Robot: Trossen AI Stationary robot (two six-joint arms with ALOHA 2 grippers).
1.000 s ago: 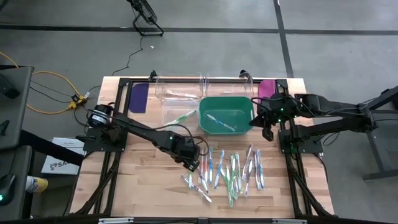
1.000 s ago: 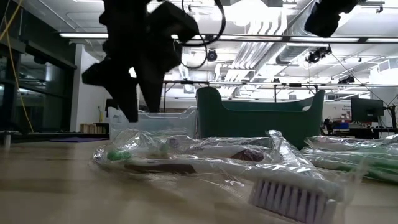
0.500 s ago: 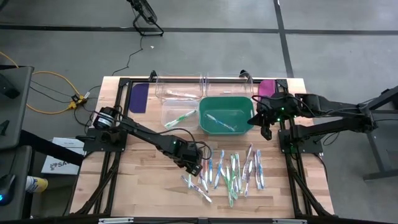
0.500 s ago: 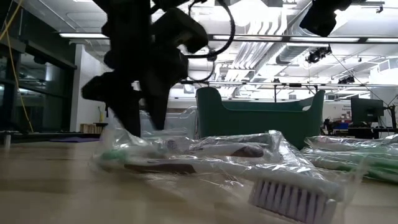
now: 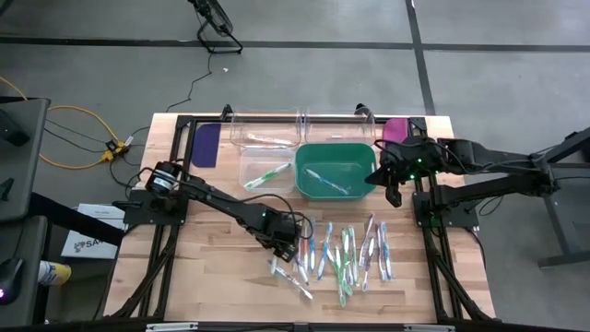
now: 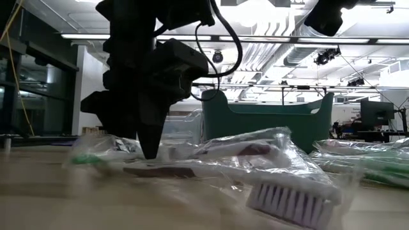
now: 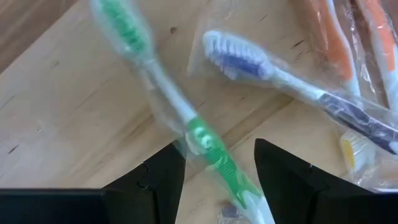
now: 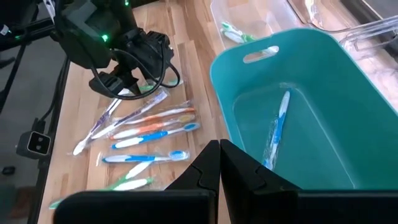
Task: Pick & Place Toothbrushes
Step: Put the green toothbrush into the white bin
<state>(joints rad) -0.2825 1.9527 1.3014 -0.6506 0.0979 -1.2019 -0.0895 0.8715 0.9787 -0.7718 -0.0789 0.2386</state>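
Note:
Several wrapped toothbrushes (image 5: 336, 251) lie loose on the wooden table, near its near edge. My left gripper (image 5: 287, 249) is down at the left end of this pile, open. In the left wrist view its fingers (image 7: 217, 180) stand on either side of a green-and-white toothbrush (image 7: 199, 134) in a clear wrapper. A blue-bristled toothbrush (image 7: 280, 78) lies just beside it. My right gripper (image 5: 393, 190) hangs shut and empty over the right rim of the teal bin (image 5: 369, 175). In the right wrist view its fingers (image 8: 219, 165) are closed together. My left gripper comes from above, pointing down, with its fingers across the green-and-white toothbrush's handle (image 7: 208, 152). One finger (image 7: 168, 174) stands against the wrapper's edge; the other finger is apart from it. The toothbrush lies flat on the table.
The teal bin holds a blue-and-white toothbrush (image 5: 324, 180). Clear containers (image 5: 251, 155) left of and behind it hold a green toothbrush (image 5: 268, 173) and another one (image 5: 263, 138). A purple paddle (image 5: 205, 143) and a magenta one (image 5: 395, 129) lie at the far edge. Bare wood is left of the pile.
My left gripper has come down onto the left end of the pile, shifting slightly toward the near edge, until its fingertips reach the table. The green-and-white wrapped toothbrush has slid toward the table's left. My right gripper has kept almost still.

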